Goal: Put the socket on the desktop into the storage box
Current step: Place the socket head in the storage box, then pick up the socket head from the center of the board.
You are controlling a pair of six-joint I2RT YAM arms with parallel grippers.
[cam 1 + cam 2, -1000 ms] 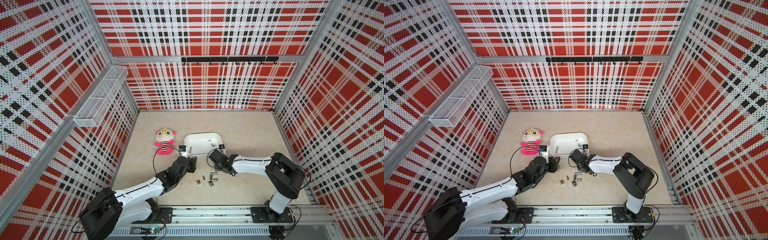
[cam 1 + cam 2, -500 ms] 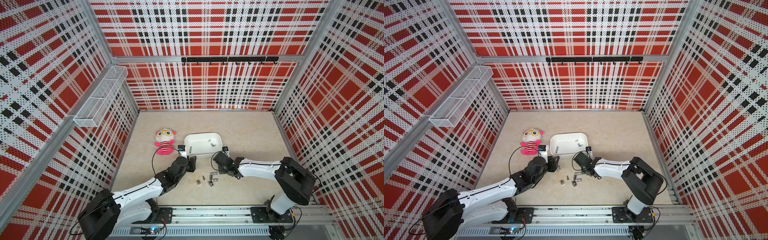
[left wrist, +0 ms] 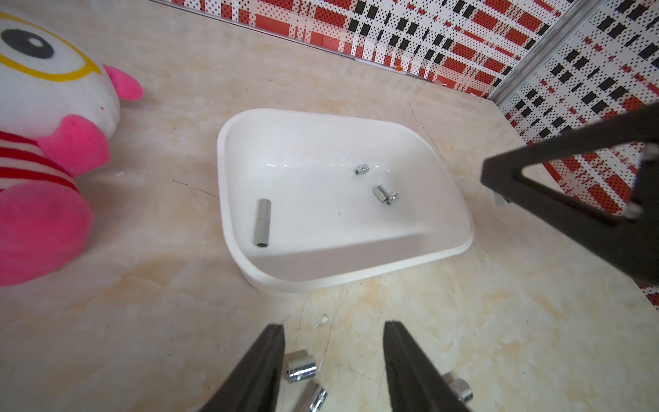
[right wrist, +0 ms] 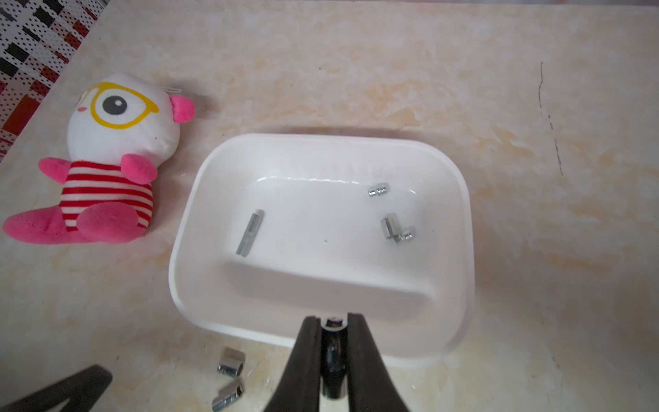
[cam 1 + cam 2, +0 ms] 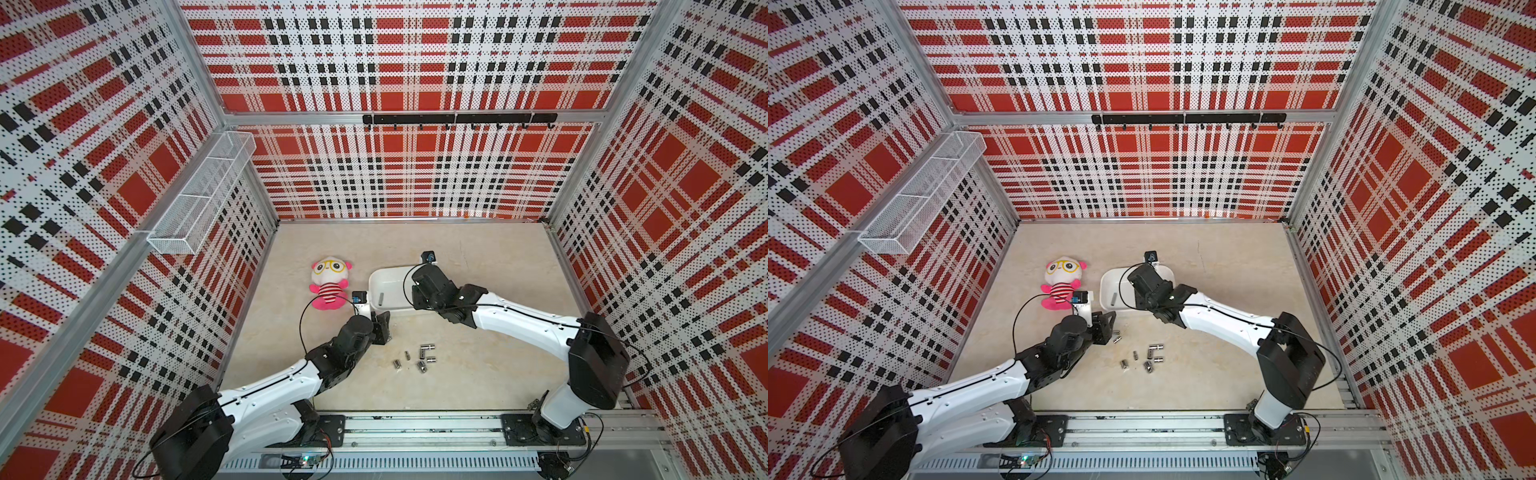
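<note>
**If dropped now, the socket (image 4: pixel 332 360) may miss the box (image 4: pixel 271 314)**

Though clamped in the right claw (image 4: pixel 333 321), it sits just over the near wall, with the floor ahead of the claw. Released here, it might clip the rim and bounce onto the desktop (image 4: pixel 535 249). Beside this claw, the left claw (image 3: pixel 334 324), jaws apart, hovers over loose sockets (image 3: pixel 301 367); the arms could bump.

The beige marbled tabletop (image 5: pixel 478 257) carries a pink plush doll (image 5: pixel 329 282), a white storage box (image 4: pixel 321 137) just beside it, and several loose metal sockets (image 5: pixel 422 366) near the box.
</note>
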